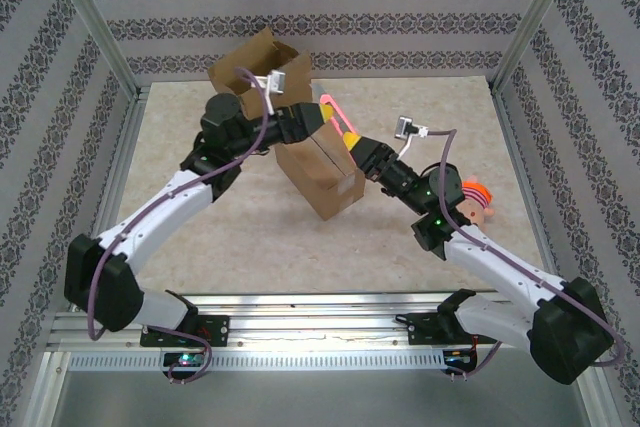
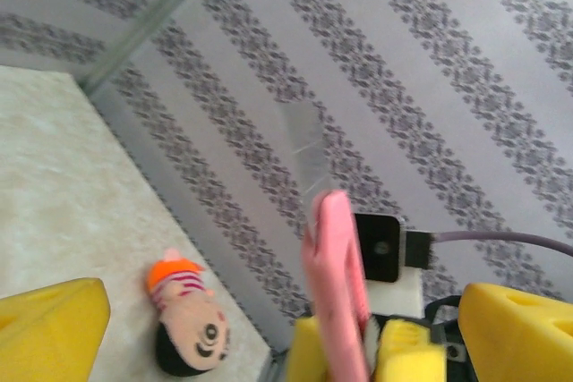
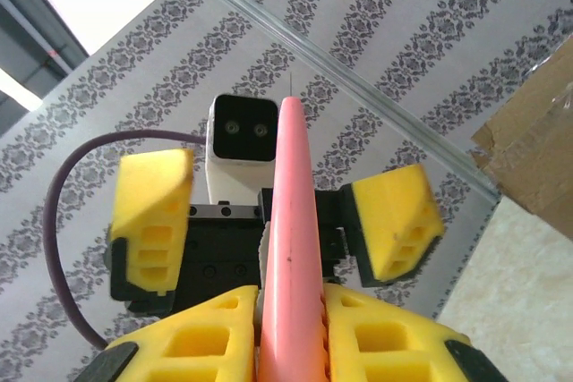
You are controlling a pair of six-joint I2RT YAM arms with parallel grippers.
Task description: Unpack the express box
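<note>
Brown cardboard express box (image 1: 322, 179): stands mid-desk on the beige mottled desk (image 1: 220, 247), top partly hidden by both arms. More brown cardboard (image 1: 258, 65) just behind; joined or separate, cannot tell.

Slim pink flat item with rounded end (image 3: 291, 212): raised above the box, clear of the desk, pinched edge-on near its lower end.

Right tool (image 3: 291, 324): closed narrow on the pink item, one finger against each face.

Left tool (image 2: 286, 306): spread to full width, flanks the pink item on both sides without touching, holds nothing.

Small stuffed doll with orange cap and striped top (image 2: 183, 324): lies on the desk near the right wall, well apart from the box.

Step in hand, by judgement: a pass of the pink item between tools above the box, with the grip resting on the right tool alone.

Next move calls for drawing the left tool straight back, clear of the item, then bringing the item, a utility knife with its blade out, to the box to cut it open. Box interior unseen; worth checking afterwards for contents.
</note>
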